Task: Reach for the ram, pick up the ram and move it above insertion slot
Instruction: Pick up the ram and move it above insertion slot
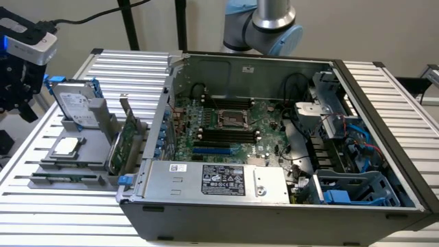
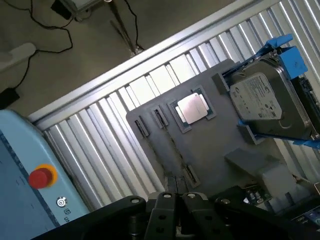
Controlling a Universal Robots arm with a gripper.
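On my wrist feed the claw [image 2: 175, 197] is clenched, its two dark fingers pressed together with nothing between them. It hangs over the grey holder [image 2: 210, 150] that lies on the slatted metal table [image 2: 100, 145]. From the exterior camera I see the ram [image 1: 65, 178] set along the holder's front edge, a thin green strip, not yet picked up and apart from the claw. Behind it on the same holder sit a processor [image 1: 67, 146], a hard drive [image 1: 74, 103] propped in a blue caddy, and a taller green card [image 1: 123, 146] standing on edge. The open computer case [image 1: 274, 221] stands just beside the holder, on the exterior view's right, its motherboard [image 1: 226, 123] exposed
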